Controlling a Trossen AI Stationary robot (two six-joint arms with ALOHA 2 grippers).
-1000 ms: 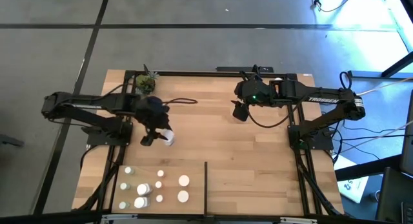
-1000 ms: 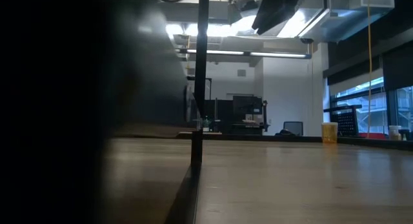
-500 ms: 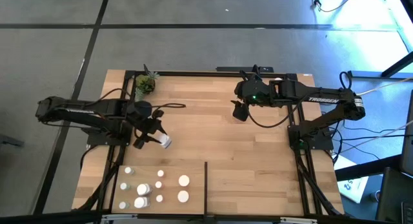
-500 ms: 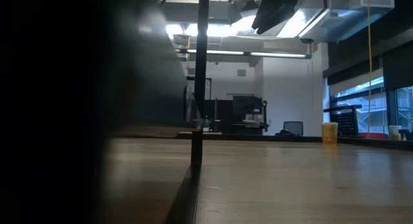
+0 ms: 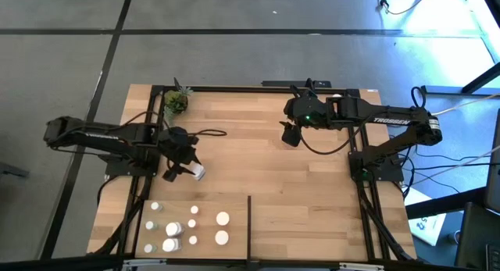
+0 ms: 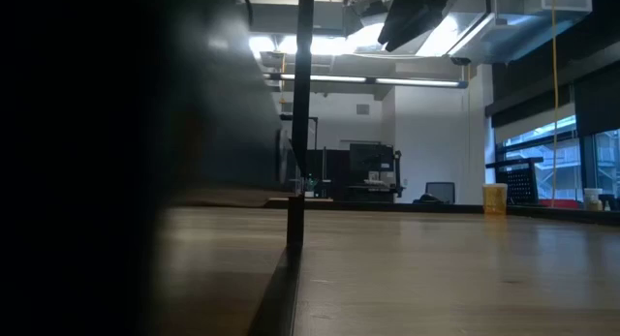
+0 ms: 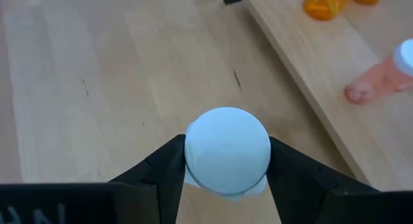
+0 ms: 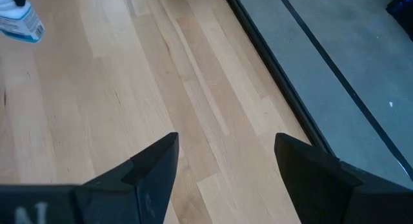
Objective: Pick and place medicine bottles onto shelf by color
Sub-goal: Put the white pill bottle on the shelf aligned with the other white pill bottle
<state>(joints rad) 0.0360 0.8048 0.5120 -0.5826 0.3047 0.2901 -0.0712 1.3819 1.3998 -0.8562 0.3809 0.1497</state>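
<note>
My left gripper (image 5: 190, 172) is over the left half of the light-wood shelf (image 5: 312, 193), shut on a white medicine bottle (image 5: 198, 172). In the left wrist view the bottle's white cap (image 7: 227, 150) sits between my two dark fingers. The right wrist view shows that bottle (image 8: 22, 22) far off. Several white and pale bottles (image 5: 183, 228) stand upright near the front left corner, left of the thin black divider strip (image 5: 249, 224). My right gripper (image 5: 288, 136) is open and empty over the far middle of the shelf; it shows in its own wrist view (image 8: 226, 159). My left gripper pinches the bottle just below its cap (image 7: 191, 179), one finger on each side. The fingers (image 7: 164, 169) come from the table's left, slanting down. The bottle is tilted, its cap toward the wrist camera. I cannot tell whether its base is clear of the wood.
A small green potted plant (image 5: 176, 101) stands at the far left corner, with a black cable (image 5: 211, 133) looping beside it. The left wrist view shows orange bottles (image 7: 326, 3) and a pinkish one (image 7: 381, 82) standing on a board. Black bars (image 5: 258, 88) frame the shelf.
My left gripper has drawn back toward the table's left and near edges, keeping hold of the white bottle, which has moved with it. My right arm has kept still.
</note>
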